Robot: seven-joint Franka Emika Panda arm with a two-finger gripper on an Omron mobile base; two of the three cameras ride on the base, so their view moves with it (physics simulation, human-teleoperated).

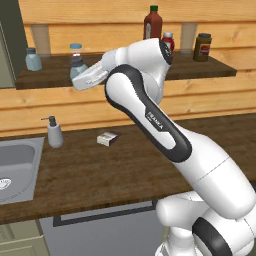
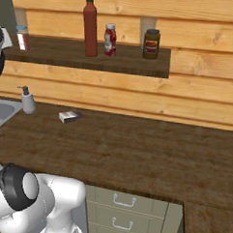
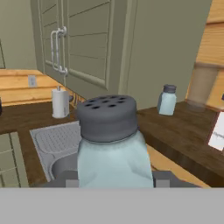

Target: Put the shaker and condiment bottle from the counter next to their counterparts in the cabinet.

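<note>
My gripper (image 3: 114,180) is shut on the shaker (image 3: 110,142), a pale blue-grey one with a dark holed cap that looms close in the hand view. In the left base view the gripper (image 1: 81,75) holds this shaker (image 1: 76,61) in front of the cabinet's dark board (image 1: 55,75), to the right of its twin shaker (image 1: 33,59), also visible as the twin shaker (image 3: 166,99). I cannot tell whether the held shaker touches the board. The tall red condiment bottle (image 1: 152,22) with a green cap stands on the same board beside the short red bottle (image 1: 168,40); from the right these are the condiment bottle (image 2: 90,27) and short bottle (image 2: 110,39).
A brown jar (image 2: 151,44) stands right of the red bottles, and a white-labelled jar (image 2: 23,38) sits near the board's left end. On the counter are a white pump dispenser (image 1: 54,132) and a small box (image 1: 108,138). The sink (image 1: 15,165) lies at the left.
</note>
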